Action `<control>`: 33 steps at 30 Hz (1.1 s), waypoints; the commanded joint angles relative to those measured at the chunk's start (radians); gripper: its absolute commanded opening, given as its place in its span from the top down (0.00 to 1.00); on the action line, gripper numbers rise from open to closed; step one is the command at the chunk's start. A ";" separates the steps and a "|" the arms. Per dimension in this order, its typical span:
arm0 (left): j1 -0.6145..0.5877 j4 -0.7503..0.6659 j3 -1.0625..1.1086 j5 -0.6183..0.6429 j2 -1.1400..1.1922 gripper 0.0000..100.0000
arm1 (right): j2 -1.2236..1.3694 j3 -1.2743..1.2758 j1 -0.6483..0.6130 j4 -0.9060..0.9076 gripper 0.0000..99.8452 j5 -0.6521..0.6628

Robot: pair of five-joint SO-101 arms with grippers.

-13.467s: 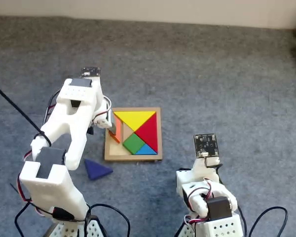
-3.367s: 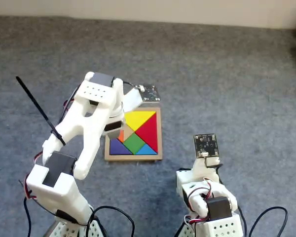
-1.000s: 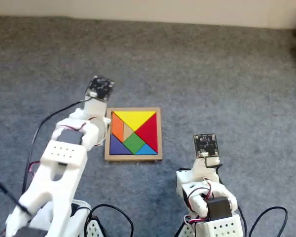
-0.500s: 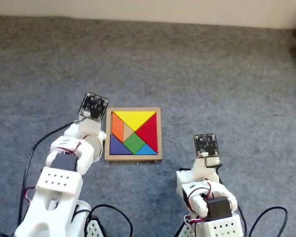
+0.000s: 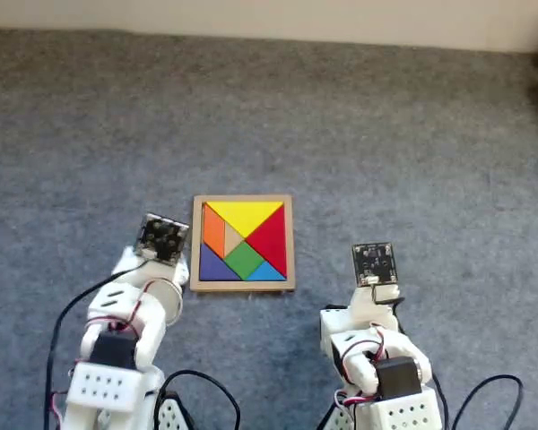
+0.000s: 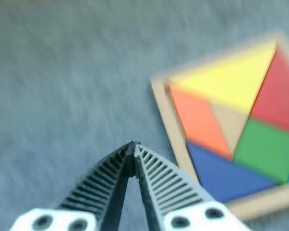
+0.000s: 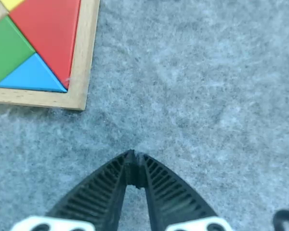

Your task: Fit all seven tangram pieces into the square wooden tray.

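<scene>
The square wooden tray (image 5: 243,287) lies mid-table on grey carpet, holding a yellow triangle (image 5: 244,216), red triangle (image 5: 271,242), orange piece (image 5: 213,235), tan piece (image 5: 232,238), green square (image 5: 244,260), dark blue triangle (image 5: 212,267) and light blue triangle (image 5: 267,271). The left arm (image 5: 148,269) is folded back just left of the tray; its gripper (image 6: 134,147) is shut and empty over carpet beside the tray's rim (image 6: 171,127). The right arm (image 5: 375,278) rests folded at the tray's right front; its gripper (image 7: 134,156) is shut and empty, near the tray corner (image 7: 82,98).
Grey carpet (image 5: 386,134) covers the whole surface around the tray. A pale wall edge (image 5: 269,18) runs along the back. Cables (image 5: 197,385) trail near both arm bases at the front.
The left arm has raised its gripper a little by the tray's left rim and turned it. The dark blue triangle has gone from the carpet into the tray; the right arm has not moved.
</scene>
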 commanded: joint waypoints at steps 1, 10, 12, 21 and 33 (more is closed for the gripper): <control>-0.025 0.086 0.028 0.012 -0.142 0.99 | -0.016 0.153 -0.002 0.004 0.99 -0.002; -0.033 0.292 0.022 0.011 -0.249 0.99 | -0.016 0.153 -0.002 0.004 0.99 -0.002; -0.038 0.364 0.022 0.008 -0.249 0.99 | -0.016 0.153 -0.002 0.004 0.99 -0.002; -0.033 0.701 0.022 0.011 -0.249 0.99 | -0.016 0.153 -0.002 0.004 0.99 -0.002; -0.031 0.707 0.022 0.011 -0.249 0.99 | -0.016 0.153 -0.002 0.004 0.99 -0.002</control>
